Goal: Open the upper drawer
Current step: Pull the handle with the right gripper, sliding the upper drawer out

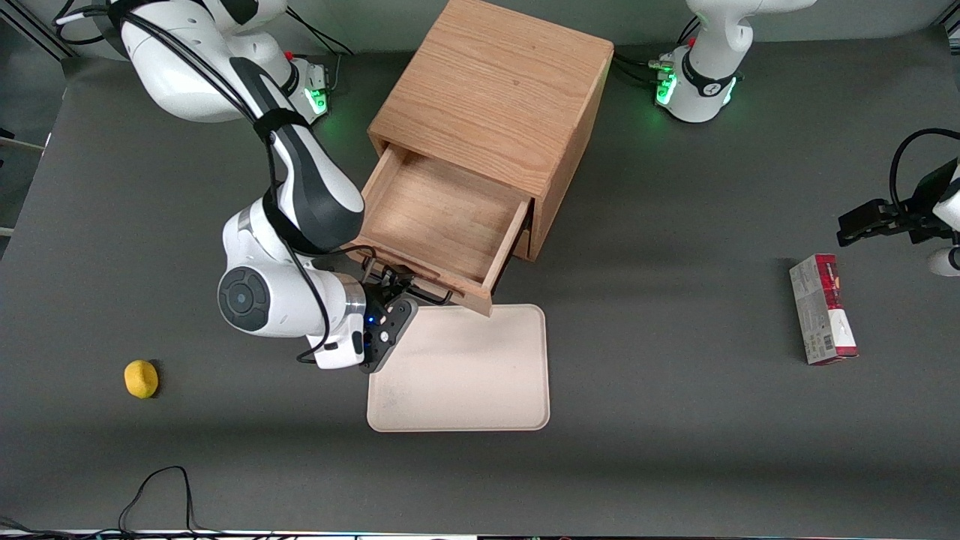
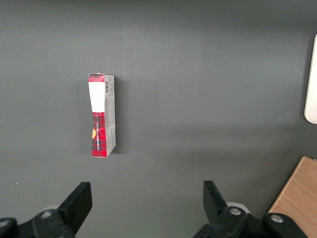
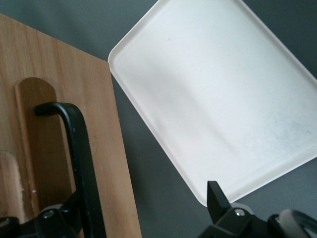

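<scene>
Your gripper (image 1: 397, 289) is sitting at the upper drawer (image 1: 442, 225)'s handle (image 3: 79, 148), fingers spread wide, the bar lying just inside 1 finger.

The working arm is hiding one front corner of the upper drawer (image 1: 442, 217); the gripper (image 1: 390, 289) is showing its fingers only partly
</scene>
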